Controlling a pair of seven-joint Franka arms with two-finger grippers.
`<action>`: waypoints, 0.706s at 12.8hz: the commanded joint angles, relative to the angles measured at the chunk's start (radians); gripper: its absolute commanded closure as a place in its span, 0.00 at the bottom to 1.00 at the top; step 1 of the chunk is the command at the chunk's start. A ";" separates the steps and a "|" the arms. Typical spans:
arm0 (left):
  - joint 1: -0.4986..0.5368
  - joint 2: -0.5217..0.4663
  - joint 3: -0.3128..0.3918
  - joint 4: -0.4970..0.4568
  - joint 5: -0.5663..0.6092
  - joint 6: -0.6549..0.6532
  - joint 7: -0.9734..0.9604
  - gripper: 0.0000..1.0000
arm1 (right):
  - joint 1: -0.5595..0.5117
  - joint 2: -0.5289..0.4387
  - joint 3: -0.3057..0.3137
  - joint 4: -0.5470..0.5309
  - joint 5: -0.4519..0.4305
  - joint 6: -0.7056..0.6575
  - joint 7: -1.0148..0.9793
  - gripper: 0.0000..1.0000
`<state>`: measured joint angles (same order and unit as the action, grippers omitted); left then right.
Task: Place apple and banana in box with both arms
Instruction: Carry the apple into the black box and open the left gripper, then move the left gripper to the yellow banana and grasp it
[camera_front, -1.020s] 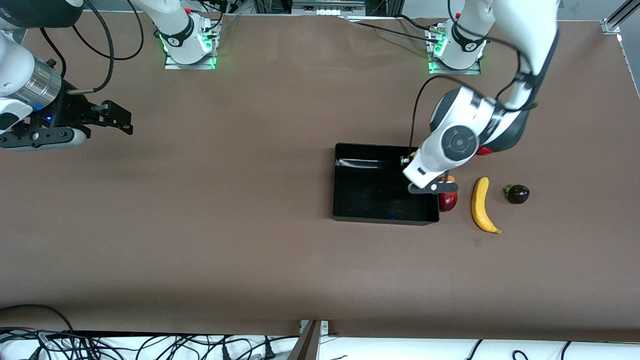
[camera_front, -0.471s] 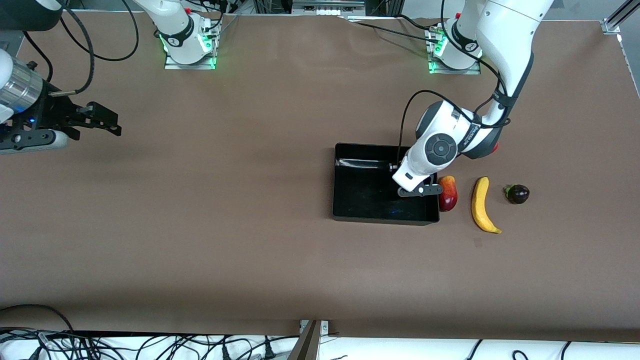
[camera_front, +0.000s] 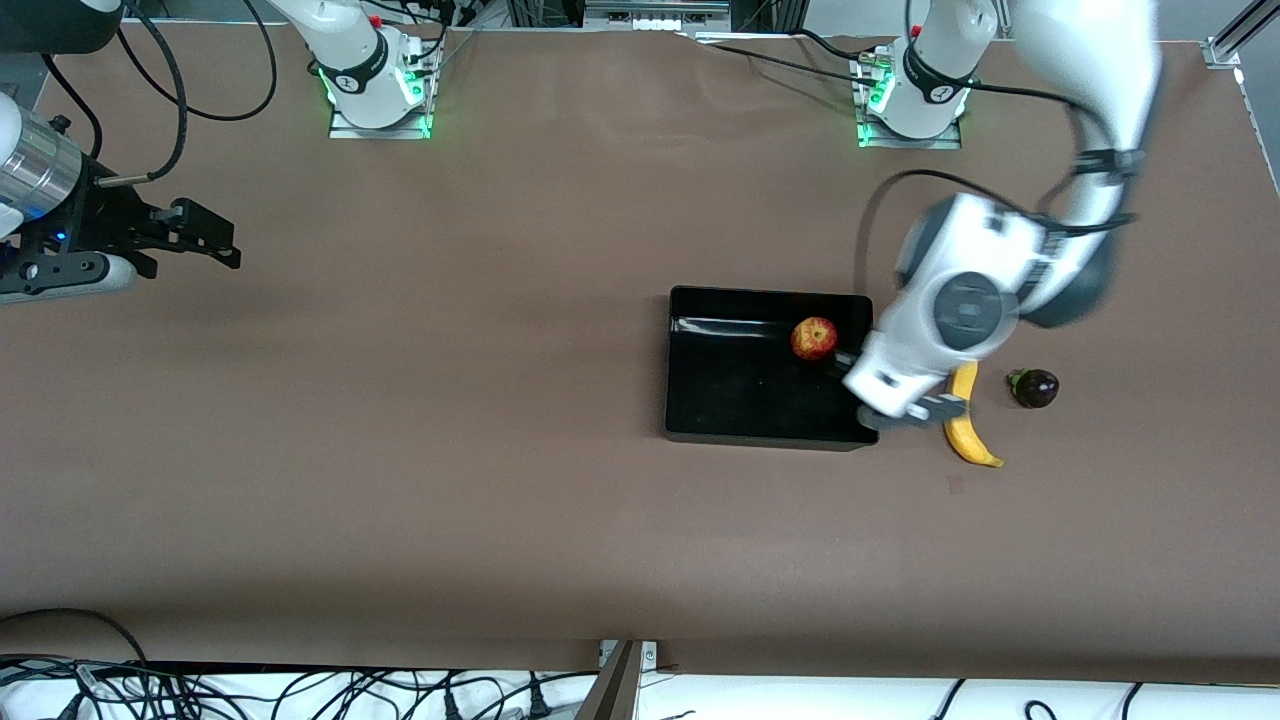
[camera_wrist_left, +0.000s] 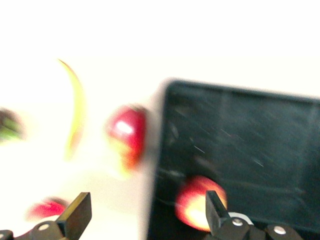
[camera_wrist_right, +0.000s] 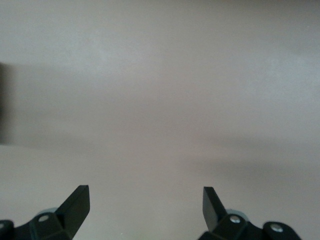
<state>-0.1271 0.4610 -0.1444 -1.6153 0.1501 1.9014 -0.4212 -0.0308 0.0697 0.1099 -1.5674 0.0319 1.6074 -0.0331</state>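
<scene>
Apple (camera_front: 815, 338) delivered: it lies in the box (camera_front: 690, 360), in the corner toward the left arm's base. The left gripper (camera_wrist_left: 145, 216), fingers spread wide and empty, hangs over the box wall nearest the banana (camera_front: 968, 432), which lies on the table just beside the box (likely the next pick, needing a descent astride its curve). Half a second earlier this gripper was over the box interior. The right gripper (camera_wrist_right: 145, 206) waits, open and empty, over bare table.
</scene>
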 joint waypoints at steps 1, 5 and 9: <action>0.139 0.131 -0.006 0.043 0.042 0.120 0.163 0.00 | -0.023 -0.010 0.024 0.026 -0.039 0.003 -0.008 0.00; 0.211 0.212 -0.012 0.006 0.032 0.215 0.310 0.00 | -0.024 -0.008 0.020 0.033 -0.047 -0.001 -0.004 0.00; 0.244 0.231 -0.014 -0.083 0.031 0.308 0.334 0.74 | -0.024 -0.008 0.020 0.035 -0.050 0.000 -0.002 0.00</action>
<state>0.0979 0.7121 -0.1431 -1.6604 0.1691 2.1909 -0.1082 -0.0355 0.0678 0.1118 -1.5409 -0.0059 1.6128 -0.0330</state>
